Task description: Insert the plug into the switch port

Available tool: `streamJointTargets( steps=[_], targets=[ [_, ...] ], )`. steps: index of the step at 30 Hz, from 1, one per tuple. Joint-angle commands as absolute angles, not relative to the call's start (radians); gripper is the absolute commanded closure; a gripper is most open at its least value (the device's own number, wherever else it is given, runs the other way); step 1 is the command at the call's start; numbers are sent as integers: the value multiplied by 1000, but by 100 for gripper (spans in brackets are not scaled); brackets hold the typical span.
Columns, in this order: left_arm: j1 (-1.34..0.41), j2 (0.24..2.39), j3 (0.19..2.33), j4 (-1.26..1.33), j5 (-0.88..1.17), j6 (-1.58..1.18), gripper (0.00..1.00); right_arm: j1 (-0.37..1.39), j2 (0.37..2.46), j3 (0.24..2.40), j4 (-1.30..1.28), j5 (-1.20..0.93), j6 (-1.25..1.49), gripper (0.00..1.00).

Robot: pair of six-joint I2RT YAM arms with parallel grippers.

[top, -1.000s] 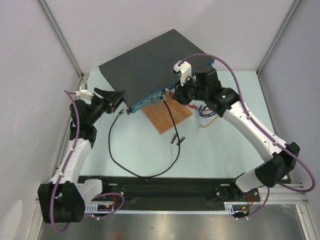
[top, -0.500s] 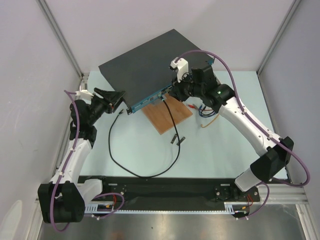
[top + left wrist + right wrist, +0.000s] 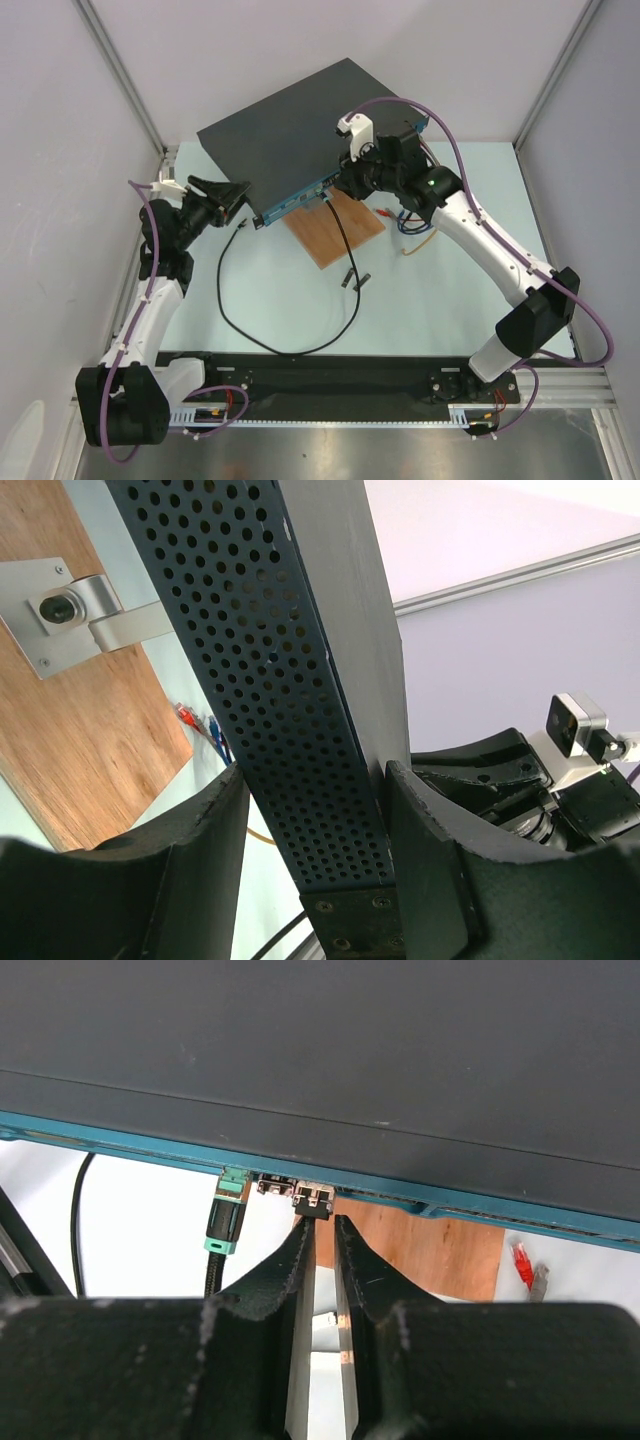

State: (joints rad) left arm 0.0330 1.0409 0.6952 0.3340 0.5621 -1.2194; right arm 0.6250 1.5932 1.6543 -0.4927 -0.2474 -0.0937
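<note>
The switch (image 3: 290, 130) is a flat black box lying at an angle at the back, its teal front face (image 3: 300, 200) towards me. My left gripper (image 3: 240, 195) is shut on its left corner; the perforated side (image 3: 290, 680) stands between the fingers. My right gripper (image 3: 320, 1225) is at the front face (image 3: 150, 1140), shut on a small dark metal plug (image 3: 312, 1200) that sits at a port mouth. A green-and-black cable plug (image 3: 225, 1215) sits in a port just to its left. In the top view the right gripper (image 3: 345, 187) touches the face.
A brown wooden board (image 3: 340, 235) lies under the switch's front edge. A black cable (image 3: 225, 300) loops over the table to a loose end (image 3: 240, 226). Two small parts (image 3: 352, 278) and red and blue leads (image 3: 400, 220) lie nearby.
My right gripper has moved left and in towards the switch's front face. The left arm and the switch have not moved.
</note>
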Motion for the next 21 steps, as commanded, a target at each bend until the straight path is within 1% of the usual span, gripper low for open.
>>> streamJointTargets(
  steps=[1,9,10,13,21],
  targets=[
    [8,1055,703,347,601,-1138,100,640,1612,1707,-364,-212,-72,84],
    [8,1065,710,339,606,-1121,100,643,1649,1746,-324,-193,-72,87],
    [-20,1066,712,337,606,-1120,100,641,1654,1752,-324,-193,-74,87],
    [-23,1071,713,339,607,-1118,100,643,1660,1758,-295,-189,-81,88],
    [-26,1072,739,330,612,-1095,100,632,1664,1776,-328,-225,-94,87]
  ],
)
